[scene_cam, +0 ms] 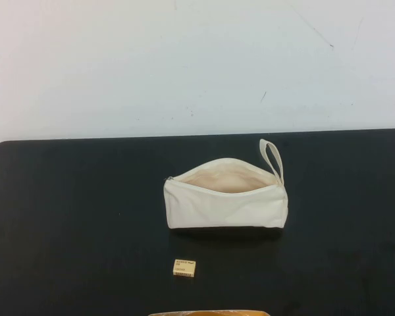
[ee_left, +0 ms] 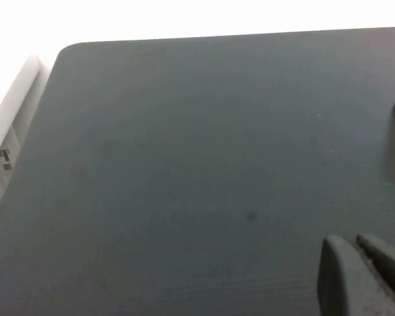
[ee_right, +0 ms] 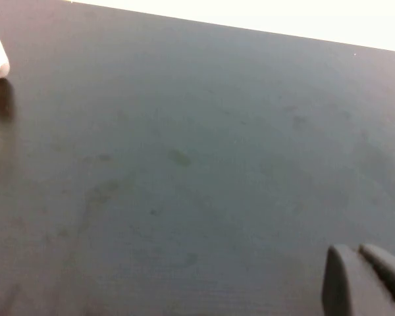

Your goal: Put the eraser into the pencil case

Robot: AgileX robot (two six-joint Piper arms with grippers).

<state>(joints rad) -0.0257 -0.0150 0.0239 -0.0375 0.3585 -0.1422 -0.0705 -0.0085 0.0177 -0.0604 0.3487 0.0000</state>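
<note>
The eraser [scene_cam: 184,267] lay flat on the black table [scene_cam: 66,217], just in front of the pencil case [scene_cam: 225,203] and not touching it. The pencil case stood with its zip mouth open upward; only pale lining showed inside, and nothing else could be seen in it. Its loop strap [scene_cam: 272,160] lay behind its right end.

The eraser was small and flat, so I judged that fingers could slip off it or push it away. The soft fabric mouth could also fold shut if an arm pressed on it.

The left gripper [ee_left: 368,273] and the right gripper [ee_right: 368,280] each hung over bare table, holding nothing, fingertips close together. Neither appeared in the high view.
</note>
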